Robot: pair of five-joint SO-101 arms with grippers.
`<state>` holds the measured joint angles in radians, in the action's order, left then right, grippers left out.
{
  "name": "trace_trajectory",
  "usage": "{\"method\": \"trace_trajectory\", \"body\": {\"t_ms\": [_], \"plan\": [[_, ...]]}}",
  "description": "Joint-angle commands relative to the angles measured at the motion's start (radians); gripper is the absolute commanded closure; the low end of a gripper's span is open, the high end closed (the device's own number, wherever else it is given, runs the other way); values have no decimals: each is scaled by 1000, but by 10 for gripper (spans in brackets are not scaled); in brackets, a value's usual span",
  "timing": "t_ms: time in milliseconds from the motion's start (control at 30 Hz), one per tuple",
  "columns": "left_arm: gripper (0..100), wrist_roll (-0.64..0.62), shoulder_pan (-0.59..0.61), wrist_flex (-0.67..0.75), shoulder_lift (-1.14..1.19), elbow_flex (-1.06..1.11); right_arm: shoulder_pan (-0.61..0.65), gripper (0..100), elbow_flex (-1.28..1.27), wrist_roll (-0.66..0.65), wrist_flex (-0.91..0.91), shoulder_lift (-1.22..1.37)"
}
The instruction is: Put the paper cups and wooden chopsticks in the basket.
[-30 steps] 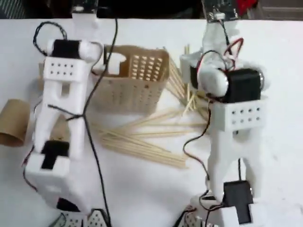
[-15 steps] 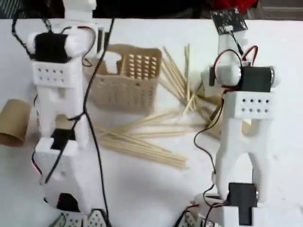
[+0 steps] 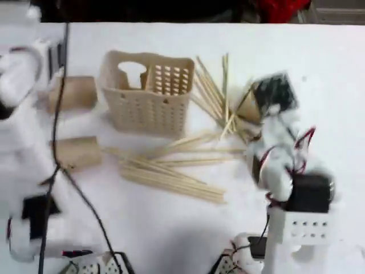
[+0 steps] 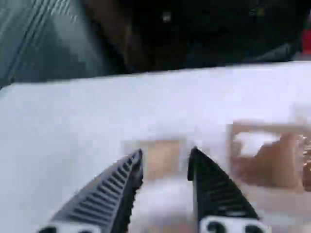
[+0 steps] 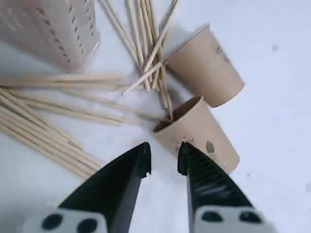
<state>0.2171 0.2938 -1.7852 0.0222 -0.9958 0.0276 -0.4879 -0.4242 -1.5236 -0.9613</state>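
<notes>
The beige perforated basket (image 3: 149, 91) stands upright at the table's middle back. Wooden chopsticks (image 3: 171, 177) lie scattered in front of it and fan out to its right (image 3: 214, 91). Two paper cups lie on their sides left of the basket, one farther back (image 3: 73, 92) and one nearer (image 3: 77, 152). My left gripper (image 4: 165, 162) is open, with a paper cup (image 4: 163, 155) on the table beyond its fingertips and the basket (image 4: 272, 155) off to one side. My right gripper (image 5: 164, 156) is open just above a toppled cup (image 5: 197, 131); a second cup (image 5: 204, 65) lies behind it among chopsticks (image 5: 141, 39).
The left arm (image 3: 23, 142) stretches along the table's left edge and the right arm (image 3: 285, 171) stands at the near right. Cables (image 3: 74, 182) trail over the front left. Bare white table lies at the front centre and far right.
Both arms pulled away from the basket: the left one swung out to the left edge, the right one drew back and down toward the near right. The two cups left of the basket came into sight.
</notes>
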Motion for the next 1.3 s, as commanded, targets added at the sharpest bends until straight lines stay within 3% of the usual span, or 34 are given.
{"method": "trace_trajectory", "body": {"t_ms": [0, 233, 467, 633, 767, 1000, 1267], "plan": [[828, 216, 199, 40, -294, 528, -10, 903, -292, -89, 90, -140], [827, 396, 570, 545, -420, 1189, -12, 903, -606, -129, 193, -361], [826, 402, 748, 931, -418, 1476, -8, 903, -629, -129, 205, -443], [806, 381, 760, 956, -418, 1585, -8, 903, -743, -118, 302, -444], [742, 207, 711, 956, -418, 1634, -12, 903, -865, -68, 397, -446], [741, 26, 628, 991, -417, 1637, -12, 906, -951, -57, 432, -446], [741, 3, 608, 1000, -418, 1637, -10, 906, -1028, -63, 530, -446]]}}
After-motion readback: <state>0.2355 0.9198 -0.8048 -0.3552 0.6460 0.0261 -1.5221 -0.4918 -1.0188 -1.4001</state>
